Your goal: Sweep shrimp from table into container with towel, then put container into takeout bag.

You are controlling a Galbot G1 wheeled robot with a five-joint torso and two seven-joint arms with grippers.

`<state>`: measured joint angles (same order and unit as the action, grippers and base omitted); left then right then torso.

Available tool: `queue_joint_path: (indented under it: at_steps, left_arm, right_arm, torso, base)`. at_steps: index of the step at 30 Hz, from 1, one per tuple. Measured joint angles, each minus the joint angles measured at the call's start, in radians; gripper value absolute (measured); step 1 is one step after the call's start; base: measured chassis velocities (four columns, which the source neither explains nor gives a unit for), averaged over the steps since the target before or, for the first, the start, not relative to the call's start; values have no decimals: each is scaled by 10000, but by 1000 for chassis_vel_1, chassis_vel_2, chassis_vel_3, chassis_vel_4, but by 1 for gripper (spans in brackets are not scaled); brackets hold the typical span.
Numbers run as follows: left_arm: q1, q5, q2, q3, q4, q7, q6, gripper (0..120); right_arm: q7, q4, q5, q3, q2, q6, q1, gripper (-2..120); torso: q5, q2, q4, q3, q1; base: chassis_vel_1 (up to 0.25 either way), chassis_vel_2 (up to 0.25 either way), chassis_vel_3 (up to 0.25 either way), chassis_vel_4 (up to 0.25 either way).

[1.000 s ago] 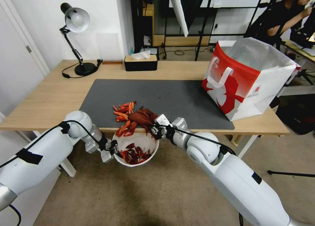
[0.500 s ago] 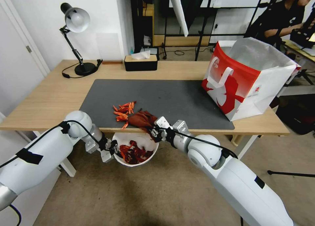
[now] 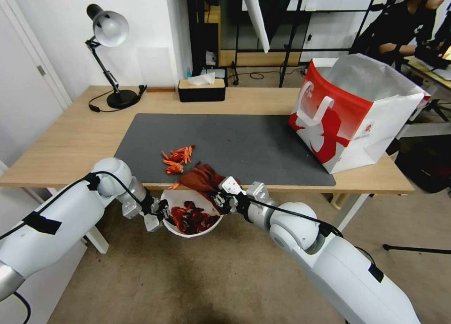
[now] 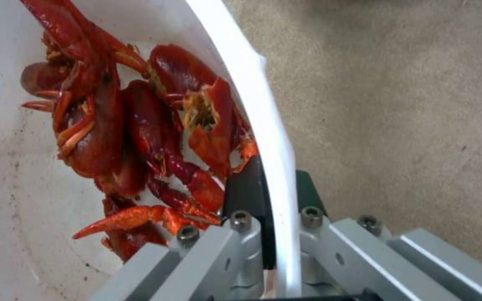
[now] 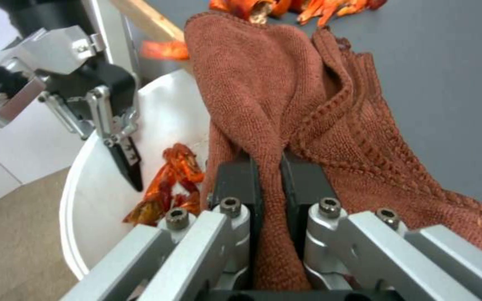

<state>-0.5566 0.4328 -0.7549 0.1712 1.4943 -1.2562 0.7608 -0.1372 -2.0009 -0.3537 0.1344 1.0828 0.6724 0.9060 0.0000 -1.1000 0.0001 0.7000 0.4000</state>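
Rust-red towel (image 3: 203, 178) pinched tight in right pincer (image 3: 220, 198) at surface (image 3: 70, 140) edge. Left pincer (image 3: 162, 212) clamped on white container (image 3: 185, 231) rim, below edge, shrimp (image 3: 191, 218) inside; few remain on mat (image 3: 263, 145). Takeout bag (image 3: 350, 114) far right.

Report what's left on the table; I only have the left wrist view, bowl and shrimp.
Observer: A small cluster of shrimp lies on the grey mat of the table, with one more piece at the near edge.
Operator: Give me the right gripper.
Observer: The right gripper is shut on the towel, at the table edge just above the rim of the container.
Operator: Locate the bag.
Observer: The takeout bag stands open at the table's right end.
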Motion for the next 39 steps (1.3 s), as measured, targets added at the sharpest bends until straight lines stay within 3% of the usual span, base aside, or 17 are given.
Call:
queue_joint_path:
  at_steps: [24, 31, 39]
  left_arm:
    - [-135, 26, 47, -92, 30, 33, 12, 0]
    - [-248, 27, 101, -223, 67, 46, 15, 0]
    - [-429, 37, 220, -382, 107, 53, 37, 0]
  right_arm:
    - [-210, -347, -262, 123, 98, -156, -72, 5]
    - [206, -128, -1287, -25, 508, -562, -1322, 5]
    - [937, 2086, -1805, 54, 1361, -1363, -3405, 5]
  torso:
    - [-2, 0, 0, 0, 0]
    - [-1, 0, 0, 0, 0]
    - [-2, 0, 2, 0, 1]
  base:
    - [0, 0, 0, 0]
    - [0, 0, 0, 0]
    - [0, 0, 0, 0]
